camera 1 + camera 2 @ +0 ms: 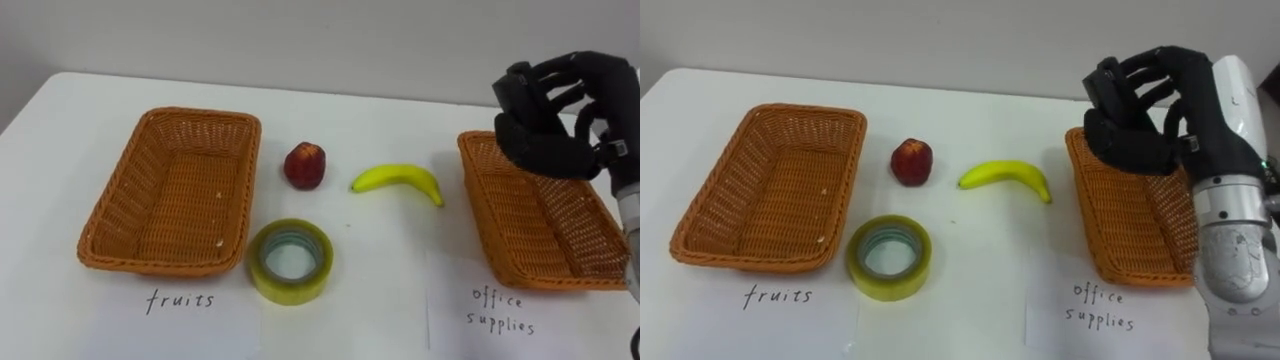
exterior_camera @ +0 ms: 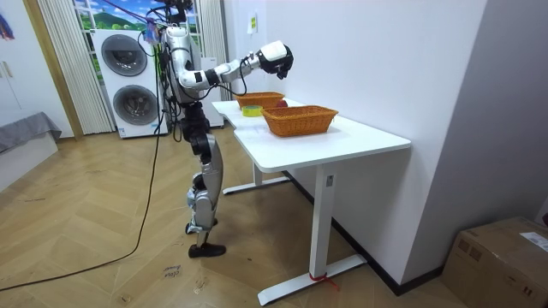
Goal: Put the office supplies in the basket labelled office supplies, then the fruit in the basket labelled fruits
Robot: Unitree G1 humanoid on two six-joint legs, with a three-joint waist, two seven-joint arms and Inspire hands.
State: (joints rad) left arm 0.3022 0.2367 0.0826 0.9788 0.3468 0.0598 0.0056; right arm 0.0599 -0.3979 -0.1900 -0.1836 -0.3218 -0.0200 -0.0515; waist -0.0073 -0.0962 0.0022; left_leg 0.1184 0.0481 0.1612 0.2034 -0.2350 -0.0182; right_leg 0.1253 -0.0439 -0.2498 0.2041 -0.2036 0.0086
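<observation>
Fruit basket (image 1: 105,215) and office basket (image 1: 540,235) empty; apple (image 1: 304,166), banana (image 1: 398,181), tape (image 1: 290,262) unsorted. Right hand (image 1: 562,140) at two o'clock curls round a dark object (image 1: 517,85)

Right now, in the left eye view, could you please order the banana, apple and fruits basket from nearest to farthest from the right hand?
From the right hand, fingers curled round a dark object:
1. Banana, table centre.
2. Apple, further left.
3. Fruits basket, far left.

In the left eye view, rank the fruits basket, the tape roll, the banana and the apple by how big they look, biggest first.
1. Fruits basket.
2. Tape roll, fuller and nearer the camera.
3. Banana, slightly longer but thin.
4. Apple.
</observation>
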